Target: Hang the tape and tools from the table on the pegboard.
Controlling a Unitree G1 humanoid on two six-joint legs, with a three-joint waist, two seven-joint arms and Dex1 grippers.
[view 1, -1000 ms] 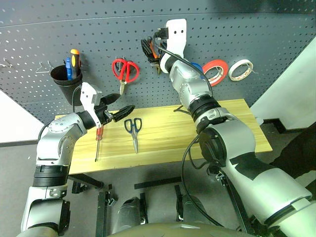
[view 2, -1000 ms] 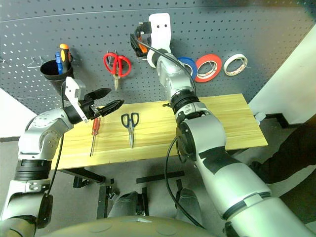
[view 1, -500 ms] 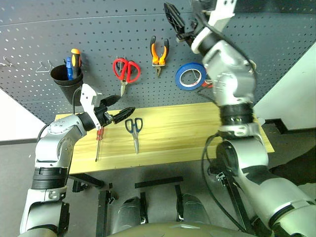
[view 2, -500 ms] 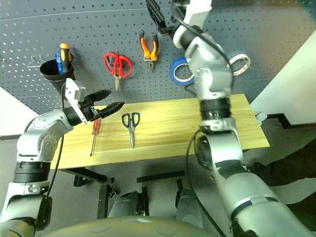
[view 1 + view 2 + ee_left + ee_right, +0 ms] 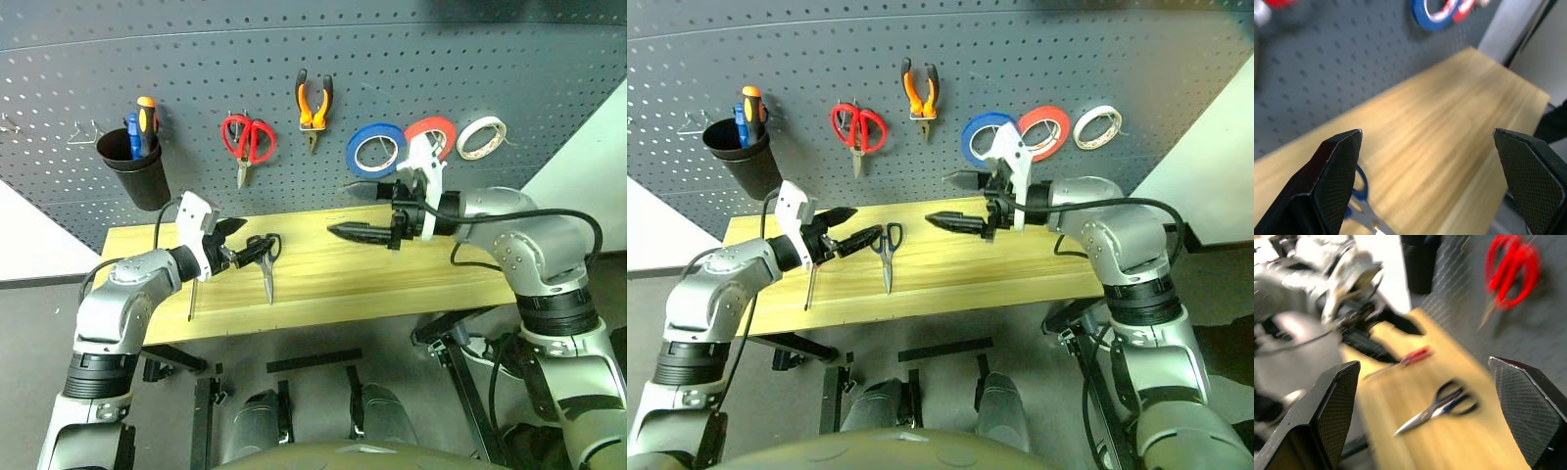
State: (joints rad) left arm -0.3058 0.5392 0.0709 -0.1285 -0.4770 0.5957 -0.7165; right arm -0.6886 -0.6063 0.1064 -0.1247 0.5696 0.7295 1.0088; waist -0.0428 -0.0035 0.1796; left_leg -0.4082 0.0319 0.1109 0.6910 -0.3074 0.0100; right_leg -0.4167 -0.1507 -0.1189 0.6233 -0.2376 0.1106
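A: Counting what's hanging on the pegboard (image 5: 549, 69)?
B: 3 tape rolls: blue tape (image 5: 376, 150), red-orange roll (image 5: 431, 132), white roll (image 5: 481, 137). Plus 1 pliers (image 5: 313, 101), 1 red scissors (image 5: 248, 139), 1 black cup (image 5: 136, 168) holding 2 screwdrivers.
A: And lying on the table (image 5: 460, 269)?
B: 2 tools: dark scissors (image 5: 265, 258) just under the left gripper (image 5: 245, 243) tips, red-handled screwdriver (image 5: 193, 290) below-left of it.
A: Grippers?
B: Left is hovering w/ fingers spread, nothing in them. Right gripper (image 5: 350, 208) is pointing across twd the left one, fingers also spread, empty; blue tape hanging just behind it.
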